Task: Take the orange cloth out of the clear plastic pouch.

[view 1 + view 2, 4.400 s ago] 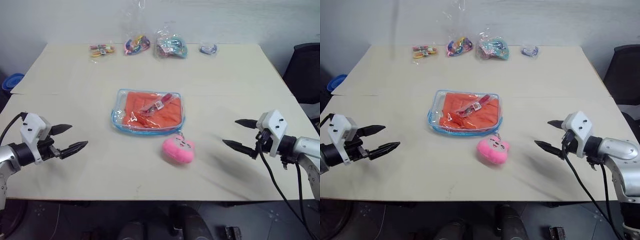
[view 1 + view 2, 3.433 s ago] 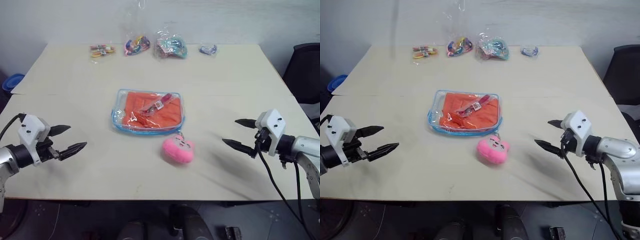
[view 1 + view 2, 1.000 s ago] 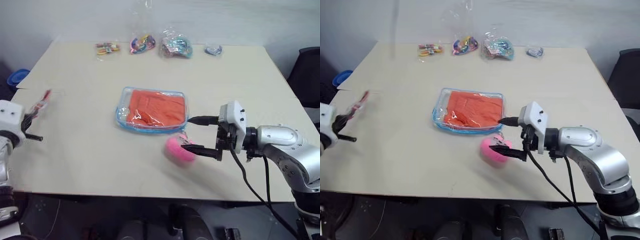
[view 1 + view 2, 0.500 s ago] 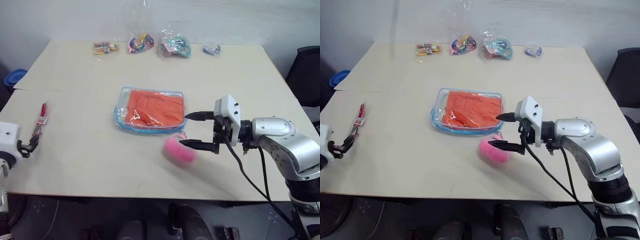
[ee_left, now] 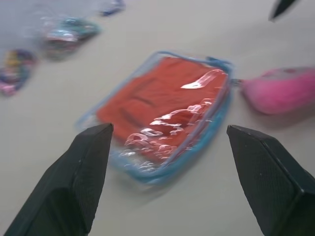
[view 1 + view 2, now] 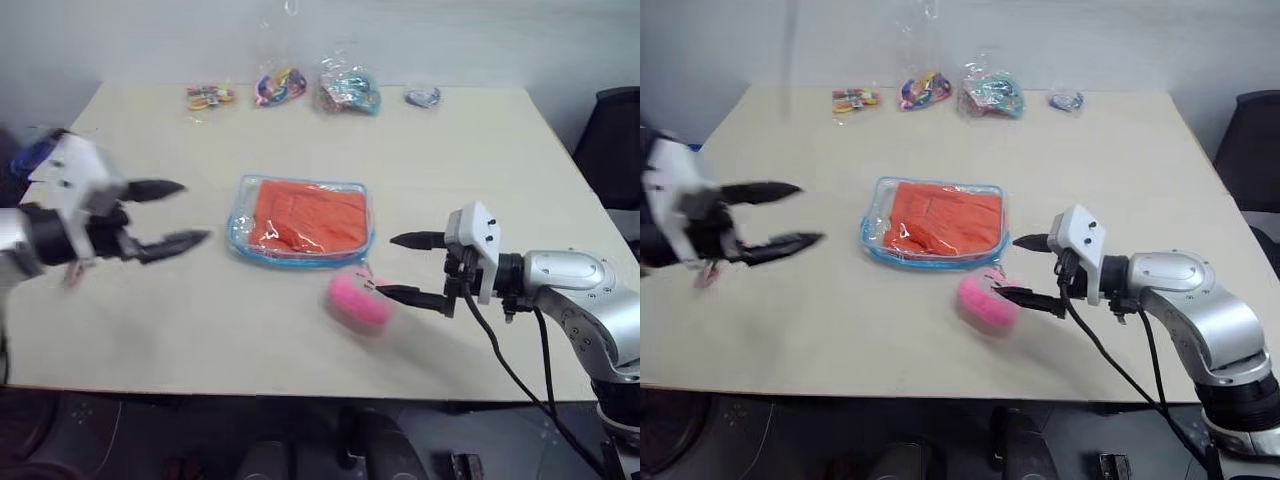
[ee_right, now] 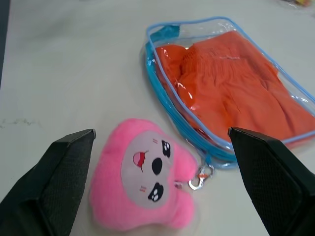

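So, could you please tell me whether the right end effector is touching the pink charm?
Apart. The right wrist view shows the charm lying between the open fingers, table visible on both sides.

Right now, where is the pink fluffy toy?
The pink plush charm lies on the table just in front of the clear plastic pouch, clipped to its near right corner, with the right gripper open beside it.

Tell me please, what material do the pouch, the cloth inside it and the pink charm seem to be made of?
The clear plastic pouch looks like glossy transparent vinyl: it shows bright glare, with light-blue edging. The orange cloth inside looks like soft matte fabric, folded and creased. The pink plush charm looks fuzzy, probably fleece, with a face on it and a small metal-looking clasp.
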Controlling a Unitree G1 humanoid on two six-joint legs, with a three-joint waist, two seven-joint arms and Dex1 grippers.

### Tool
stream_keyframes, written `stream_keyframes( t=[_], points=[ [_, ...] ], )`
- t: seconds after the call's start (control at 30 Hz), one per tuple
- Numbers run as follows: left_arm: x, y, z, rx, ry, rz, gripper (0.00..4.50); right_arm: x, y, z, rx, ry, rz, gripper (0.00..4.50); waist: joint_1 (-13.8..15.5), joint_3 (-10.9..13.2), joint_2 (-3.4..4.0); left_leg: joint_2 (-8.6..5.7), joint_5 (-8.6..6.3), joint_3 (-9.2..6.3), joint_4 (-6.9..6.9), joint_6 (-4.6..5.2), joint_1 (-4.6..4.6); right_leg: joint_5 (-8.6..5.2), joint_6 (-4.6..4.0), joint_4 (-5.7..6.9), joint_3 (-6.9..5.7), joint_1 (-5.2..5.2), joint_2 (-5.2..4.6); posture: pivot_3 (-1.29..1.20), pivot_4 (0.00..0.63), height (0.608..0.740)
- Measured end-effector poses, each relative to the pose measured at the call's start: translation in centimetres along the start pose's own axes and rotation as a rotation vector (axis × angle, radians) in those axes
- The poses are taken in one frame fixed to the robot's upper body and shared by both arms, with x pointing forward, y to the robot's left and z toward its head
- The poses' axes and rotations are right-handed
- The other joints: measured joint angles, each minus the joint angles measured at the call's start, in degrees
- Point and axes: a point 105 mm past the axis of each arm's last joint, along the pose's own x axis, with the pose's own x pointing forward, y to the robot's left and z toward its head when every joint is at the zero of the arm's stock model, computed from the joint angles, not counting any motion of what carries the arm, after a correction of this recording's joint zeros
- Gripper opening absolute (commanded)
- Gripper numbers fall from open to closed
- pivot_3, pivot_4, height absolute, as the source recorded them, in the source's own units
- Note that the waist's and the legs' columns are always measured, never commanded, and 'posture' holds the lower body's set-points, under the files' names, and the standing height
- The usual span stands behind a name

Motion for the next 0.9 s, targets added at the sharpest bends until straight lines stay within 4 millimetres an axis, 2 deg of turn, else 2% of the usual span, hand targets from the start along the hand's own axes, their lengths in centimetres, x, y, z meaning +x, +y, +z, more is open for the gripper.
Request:
stream_keyframes(
  t=[0.1,0.17,0.23,0.4,0.53,0.63,0.9],
  points=[
    [1.8,0.8,-2.8,0.179,0.137,-0.078,3.92,-0.2,0.6,0.5,0.002,-0.007,0.001,4.5,-0.08,0.01,-0.01,0.03,0.11,0.04,0.01,-0.08,0.05,0.07,-0.12,0.05,0.02,0.02,0.06,0.0,0.15,0.74],
    [3.2,1.6,-4.2,0.233,0.166,-0.094,3.92,-0.5,0.8,0.6,0.009,-0.01,-0.013,4.5,0.36,0.03,-0.05,0.03,0.16,0.05,0.04,-0.04,0.03,0.12,-0.16,0.05,0.02,0.01,0.06,0.0,0.15,0.74],
    [5.1,2.6,-5.1,0.287,0.175,-0.089,3.92,-0.8,1.3,0.5,0.016,-0.008,-0.014,4.5,0.97,0.09,-0.18,0.01,0.19,0.02,0.07,0.04,-0.03,0.18,-0.1,0.04,0.01,0.02,0.04,0.0,0.15,0.74],
    [7.7,3.7,-6.8,0.389,0.205,-0.092,3.92,-1.3,1.9,-0.3,0.032,0.017,-0.047,4.5,1.49,0.1,-0.22,0.0,0.09,0.12,0.09,0.28,-0.19,0.29,0.09,-0.1,0.01,-0.03,0.02,0.0,0.15,0.74],
    [9.6,4.4,-7.5,0.451,0.222,-0.084,3.92,-1.7,1.7,-0.1,0.019,0.014,-0.093,4.5,1.71,0.09,-0.27,-0.03,0.08,0.13,0.11,0.35,-0.3,0.37,0.22,-0.14,-0.02,-0.04,0.02,0.0,0.15,0.74],
    [10.0,4.5,-8.3,0.476,0.235,-0.087,3.33,-1.7,1.9,-0.3,0.028,0.019,-0.1,4.5,1.79,0.09,-0.28,-0.03,0.08,0.14,0.12,0.35,-0.3,0.37,0.23,-0.14,-0.04,-0.04,0.02,0.0,0.15,0.74],
    [10.2,3.9,-8.5,0.514,0.202,-0.13,0.98,-2.2,1.9,-0.4,0.036,0.033,-0.131,4.5,1.9,0.1,-0.29,-0.06,0.11,0.15,0.23,0.36,-0.21,0.38,0.24,-0.15,-0.02,0.0,-0.04,0.0,0.15,0.74]
  ],
)
